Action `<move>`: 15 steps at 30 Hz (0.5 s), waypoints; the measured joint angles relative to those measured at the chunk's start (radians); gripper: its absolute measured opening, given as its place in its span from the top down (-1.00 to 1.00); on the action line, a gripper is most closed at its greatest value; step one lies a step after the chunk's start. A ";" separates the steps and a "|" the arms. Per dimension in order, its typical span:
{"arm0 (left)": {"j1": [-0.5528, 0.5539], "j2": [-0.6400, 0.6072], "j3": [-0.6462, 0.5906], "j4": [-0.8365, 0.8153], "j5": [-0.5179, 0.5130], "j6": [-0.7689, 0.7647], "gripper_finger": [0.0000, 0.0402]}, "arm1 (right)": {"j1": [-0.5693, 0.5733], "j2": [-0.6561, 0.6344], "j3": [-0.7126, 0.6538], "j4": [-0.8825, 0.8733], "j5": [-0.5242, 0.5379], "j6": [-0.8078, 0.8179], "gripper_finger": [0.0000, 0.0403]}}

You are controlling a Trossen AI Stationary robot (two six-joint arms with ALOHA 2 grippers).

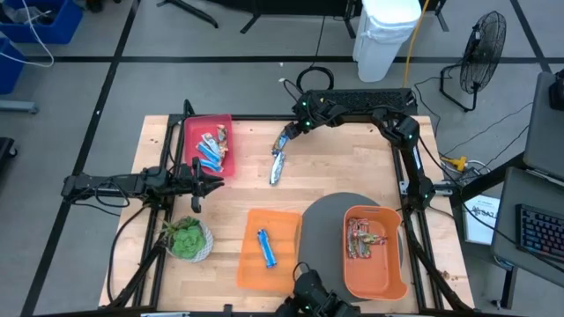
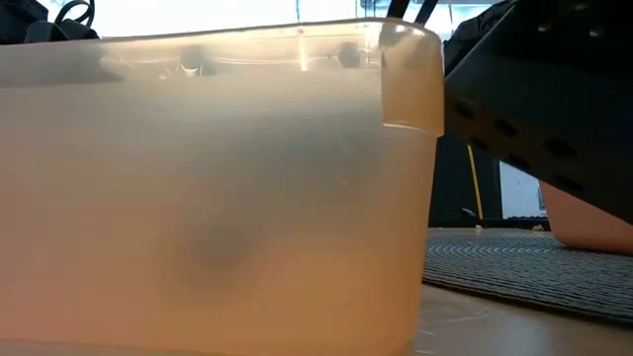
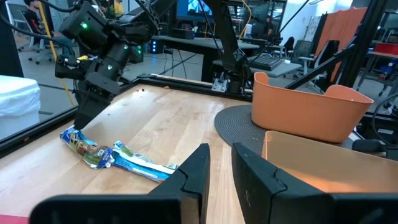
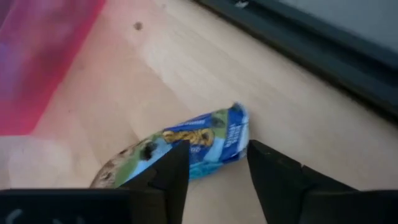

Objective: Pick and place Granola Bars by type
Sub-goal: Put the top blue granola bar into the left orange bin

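Observation:
Two blue-wrapped granola bars (image 1: 277,165) lie end to end on the bare wood near the table's far edge. My right gripper (image 4: 217,165) is open and points down over the far bar (image 4: 199,142), one finger on each side of its end. It shows in the left wrist view too, as the right gripper (image 3: 84,118) above that bar (image 3: 84,148). My left gripper (image 3: 221,171) hangs by the red tray (image 1: 210,132) with a narrow gap between its fingers, holding nothing. Several more bars lie in the red tray. One blue bar (image 1: 265,247) lies in the orange tray (image 1: 284,224), and reddish-brown bars (image 1: 359,239) lie in the orange bin (image 1: 392,264). My right gripper straddles the blue bar's end (image 4: 233,127) from above, with the bar lying flat on the table. Whether its fingers (image 4: 177,165) touch the wrapper, I cannot tell.
A green plant in a white bowl (image 1: 187,238) stands near the left near corner. A round grey mat (image 1: 330,216) lies under the orange bin. The low view is mostly blocked by the orange tray's wall (image 2: 198,198). Bare wood lies between the trays.

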 joint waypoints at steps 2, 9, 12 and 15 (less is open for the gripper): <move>0.000 0.000 0.000 0.000 0.000 0.000 0.64 | 0.000 0.000 0.000 0.000 0.033 -0.013 0.35; 0.000 0.000 0.000 0.000 0.000 0.000 0.64 | -0.001 0.000 0.000 0.000 0.036 -0.082 0.95; 0.000 0.000 0.000 0.000 0.000 0.000 0.64 | -0.001 0.000 0.000 0.000 0.035 -0.111 0.99; 0.000 0.000 0.000 0.000 0.000 0.000 0.64 | 0.001 -0.001 0.000 0.001 0.034 -0.130 1.00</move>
